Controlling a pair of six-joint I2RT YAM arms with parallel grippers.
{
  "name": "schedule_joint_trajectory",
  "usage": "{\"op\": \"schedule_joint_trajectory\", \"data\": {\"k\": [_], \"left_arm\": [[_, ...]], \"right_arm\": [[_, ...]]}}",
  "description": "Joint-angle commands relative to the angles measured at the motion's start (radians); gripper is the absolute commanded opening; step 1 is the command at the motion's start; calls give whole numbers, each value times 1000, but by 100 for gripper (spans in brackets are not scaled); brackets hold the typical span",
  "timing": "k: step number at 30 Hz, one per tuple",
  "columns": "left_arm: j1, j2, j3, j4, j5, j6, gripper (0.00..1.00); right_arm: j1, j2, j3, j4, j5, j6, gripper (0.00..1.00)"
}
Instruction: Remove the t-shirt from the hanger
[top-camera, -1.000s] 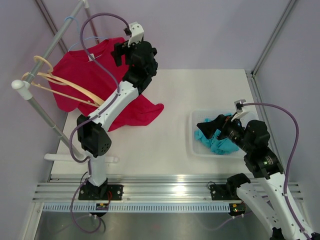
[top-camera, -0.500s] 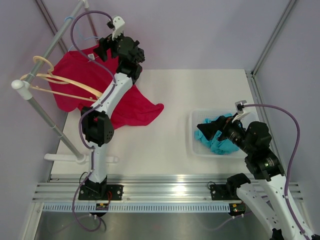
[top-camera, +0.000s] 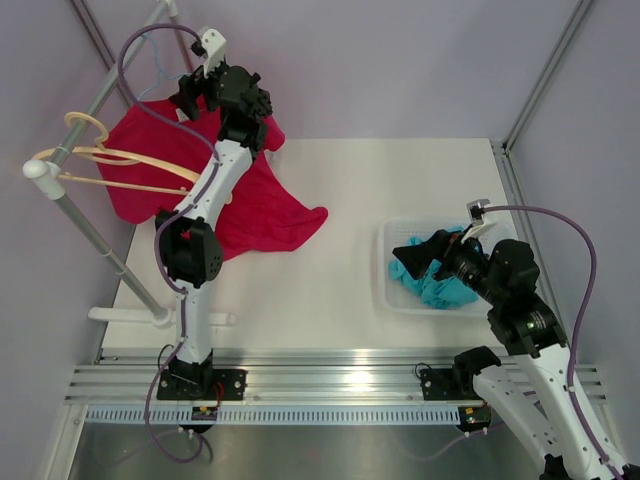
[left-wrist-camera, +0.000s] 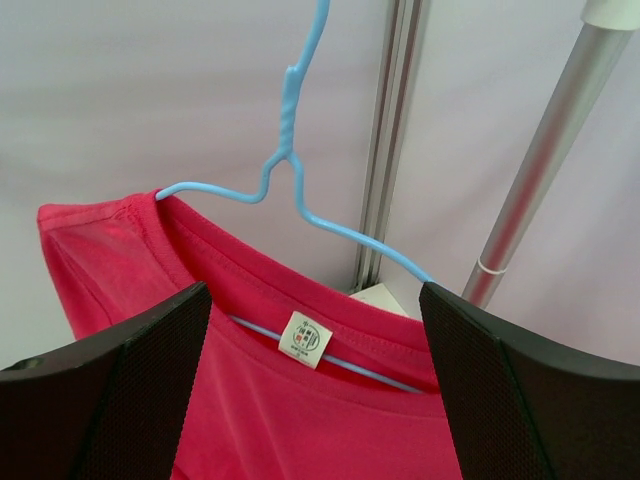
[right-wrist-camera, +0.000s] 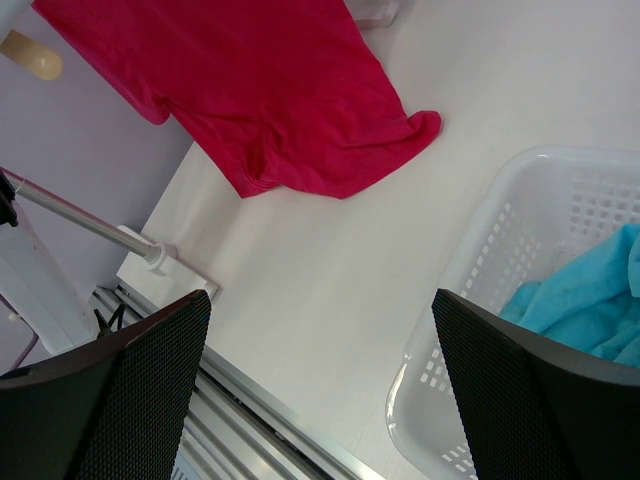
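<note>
Red cotton, the t-shirt (left-wrist-camera: 300, 420) hangs on a blue wire hanger (left-wrist-camera: 285, 150) just beside the clothes rail (left-wrist-camera: 530, 210). A small white label (left-wrist-camera: 304, 339) is sewn inside the back of the collar. It carries a round crest-like mark, and its writing is too small to read. The hanger's hook points up and out of the wrist view, apparently over the rail. The shirt's long axis runs from the collar at the rail down and away from it, with the hem spread on the table (top-camera: 400, 180). The left gripper (left-wrist-camera: 312, 295) is spread wide, one finger on either side of the collar, touching nothing. The right gripper (right-wrist-camera: 320, 300), well away from the rail, is likewise spread and empty.
</note>
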Motion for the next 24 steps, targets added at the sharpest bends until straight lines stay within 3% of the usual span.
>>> {"op": "schedule_joint_trajectory", "data": {"k": [1, 9, 10, 13, 17, 24], "left_arm": [[18, 7, 53, -38, 31, -128, 87], [38, 10, 41, -118, 84, -268, 86], [41, 7, 31, -117, 87, -275, 78], [41, -1, 5, -72, 94, -273, 74], [43, -9, -5, -60, 100, -277, 83], [30, -85, -87, -43, 140, -326, 85]], "right_arm": [[4, -14, 3, 2, -28, -30, 100], [4, -21, 6, 5, -67, -27, 100], [4, -24, 4, 5, -70, -27, 100], [3, -34, 3, 3, -65, -27, 99], [4, -31, 4, 5, -76, -27, 100], [4, -31, 4, 7, -85, -27, 100]]}}
